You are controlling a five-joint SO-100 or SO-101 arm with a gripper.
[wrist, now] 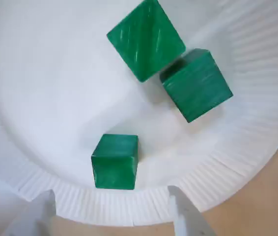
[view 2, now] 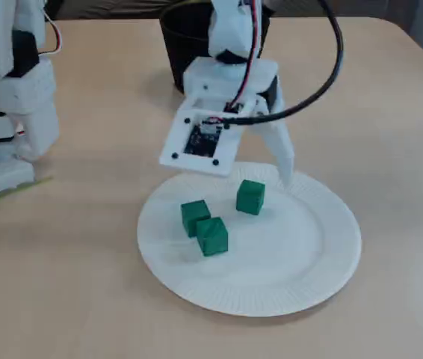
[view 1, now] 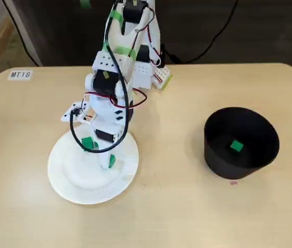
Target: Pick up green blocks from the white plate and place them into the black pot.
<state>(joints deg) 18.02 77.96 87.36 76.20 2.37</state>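
In a fixed view, the gripper [view 1: 104, 157] hangs low over the white plate [view 1: 68, 183]. The black pot [view 1: 223, 165] is well off to its side, with one green block [view 1: 236, 146] inside. Wrist view now: the jaws are spread wide, and the lone block [wrist: 115, 161] sits just ahead, centred between the fingertips, faces roughly square to them. Two more blocks [wrist: 146, 39] touch each other further ahead. In a fixed view from the side, one finger [view 2: 282, 153] stands just beside the lone block [view 2: 250, 197]. A straight drop forward looks enough.
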